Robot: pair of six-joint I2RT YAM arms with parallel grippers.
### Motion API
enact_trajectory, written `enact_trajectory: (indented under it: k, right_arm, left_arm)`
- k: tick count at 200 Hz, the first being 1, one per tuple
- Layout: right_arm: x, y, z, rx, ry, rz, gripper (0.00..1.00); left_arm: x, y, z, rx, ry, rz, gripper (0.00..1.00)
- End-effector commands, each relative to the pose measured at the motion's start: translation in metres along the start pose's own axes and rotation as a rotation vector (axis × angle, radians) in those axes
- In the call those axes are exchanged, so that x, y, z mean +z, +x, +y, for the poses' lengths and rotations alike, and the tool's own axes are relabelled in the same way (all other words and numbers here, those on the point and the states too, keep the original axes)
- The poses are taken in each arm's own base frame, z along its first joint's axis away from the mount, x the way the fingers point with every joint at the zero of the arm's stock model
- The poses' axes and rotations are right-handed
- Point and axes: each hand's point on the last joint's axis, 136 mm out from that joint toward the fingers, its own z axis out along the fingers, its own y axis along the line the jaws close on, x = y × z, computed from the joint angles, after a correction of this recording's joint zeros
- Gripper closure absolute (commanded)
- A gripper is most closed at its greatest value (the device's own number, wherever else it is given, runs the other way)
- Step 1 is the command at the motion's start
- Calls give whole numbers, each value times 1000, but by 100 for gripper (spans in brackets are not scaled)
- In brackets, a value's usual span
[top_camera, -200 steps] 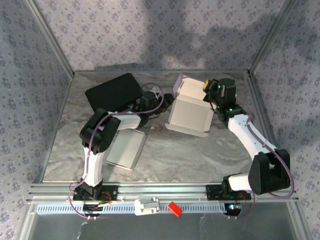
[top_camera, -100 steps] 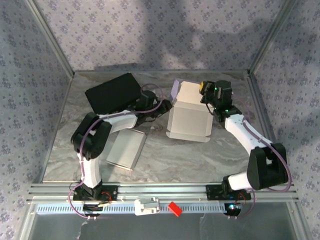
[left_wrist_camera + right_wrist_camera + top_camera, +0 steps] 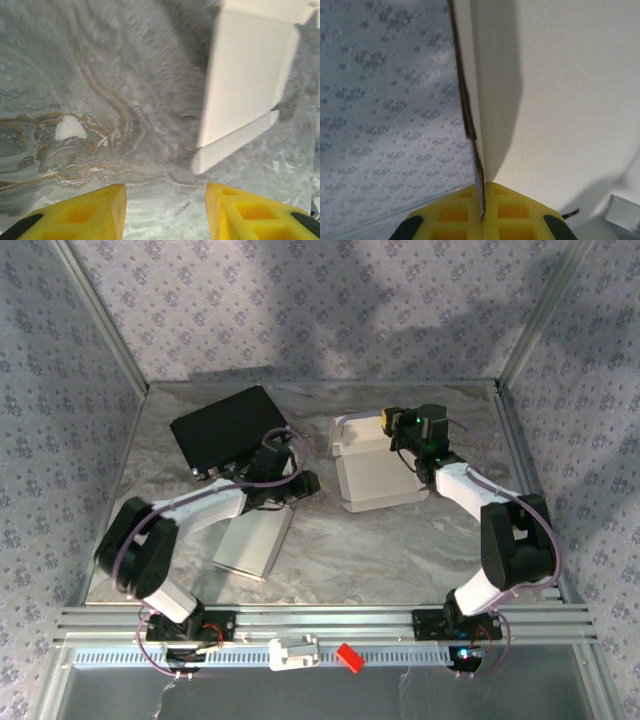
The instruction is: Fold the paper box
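The white paper box (image 3: 375, 468) lies on the marble table right of centre, partly folded, with a flap raised at its far edge. My right gripper (image 3: 392, 421) sits at that far edge, shut on a thin panel of the box. In the right wrist view the panel's edge (image 3: 476, 165) runs straight down into the closed yellow fingers (image 3: 520, 215). My left gripper (image 3: 305, 486) hovers left of the box, open and holding nothing. In the left wrist view its gripper (image 3: 165, 210) has bare table between its fingers, with the box (image 3: 250, 85) ahead to the right.
A black case (image 3: 225, 426) lies at the back left. A flat pale sheet (image 3: 252, 540) rests near the left arm. Metal posts and patterned walls (image 3: 60, 390) fence the table. A red piece (image 3: 348, 656) and a white part (image 3: 293, 651) sit on the front rail.
The right gripper has swung left along the box's far edge, keeping its grip, and the box has turned and flattened. The left gripper has drawn back from the box toward the near side.
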Motion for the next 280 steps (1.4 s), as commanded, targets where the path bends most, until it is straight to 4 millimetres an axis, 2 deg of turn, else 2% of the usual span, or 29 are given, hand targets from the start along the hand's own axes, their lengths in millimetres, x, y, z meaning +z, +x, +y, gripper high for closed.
enact_trajectory:
  k: [1,23,43,70,120,156,188,231,280]
  right_arm:
    - [9,18,-6,-118,-55,99,100]
    - [16,24,-25,-133,-48,142,100]
    - [19,27,-39,-138,-43,168,100]
    - [23,31,-49,-146,-36,217,100]
    - [16,28,-72,-152,40,250,100]
    - [18,29,-73,-156,39,285,100]
    - [20,29,-78,-146,51,301,100]
    - [22,29,-76,-136,42,302,100]
    - [24,32,-73,-125,32,311,100]
  left_arm:
    - [-35,-31,-16,96,-15,-83,54]
    - [-42,-44,-12,112,-26,-93,54]
    - [-39,-53,-8,125,-29,-97,54]
    - [-20,-58,6,139,-57,-57,56]
    - [14,-65,2,406,-49,10,58]
    - [32,-64,-7,581,12,63,56]
    - [40,-59,-14,690,73,87,55]
    - [50,-50,-15,747,130,128,54]
    - [57,-49,-19,787,142,134,54]
